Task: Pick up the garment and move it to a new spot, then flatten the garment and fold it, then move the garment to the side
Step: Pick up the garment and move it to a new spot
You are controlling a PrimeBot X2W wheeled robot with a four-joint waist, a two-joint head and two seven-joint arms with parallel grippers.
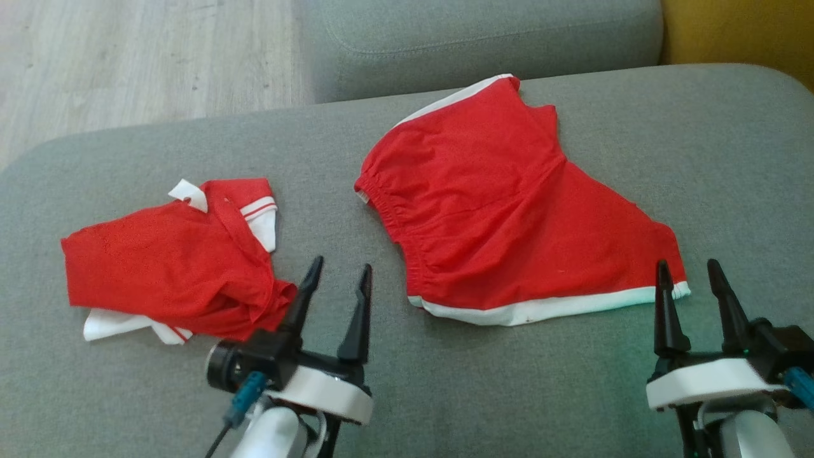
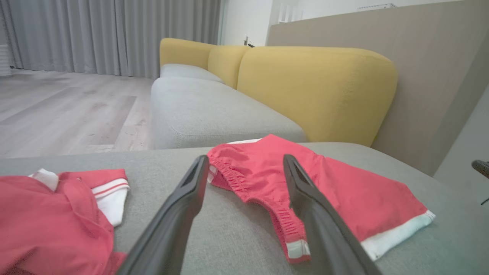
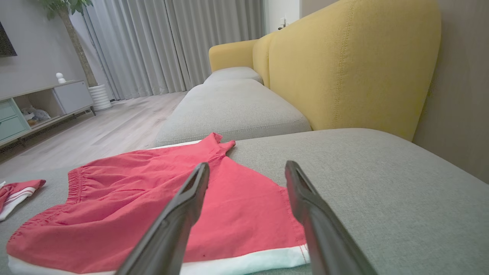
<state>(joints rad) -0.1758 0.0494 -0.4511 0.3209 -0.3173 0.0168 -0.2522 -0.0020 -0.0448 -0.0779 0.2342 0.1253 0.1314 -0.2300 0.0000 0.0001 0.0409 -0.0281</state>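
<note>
1. Step in hand, my read: the move to a new spot looks done and flatten-and-fold comes next. The red shorts (image 1: 509, 216) lie spread on the grey sofa seat (image 1: 445, 394), with nothing gripping them.
2. The shorts are not fully flat. The elastic waistband is at the robot's left, one white hem runs along the near edge, and the far leg is bunched, with creases across the middle.
3. A second item, a crumpled red shirt (image 1: 172, 267) with white collar and cuffs, lies apart from the shorts on the left part of the seat.
4. Left gripper (image 1: 341, 264): jaws wide, holding nothing, over bare seat between shirt and shorts. One finger overlaps the shirt's edge in the head view, so I cannot tell if they touch.
5. Right gripper (image 1: 688, 262): jaws wide, empty, just beside the near hem's right corner. No pinch on the cloth is visible.
6. Next move likely calls for pinching the hem corner on the right and the waistband end on the left, then pulling outward to smooth the cloth before folding.
7. Risk: the left gripper could snag the shirt instead.
</note>
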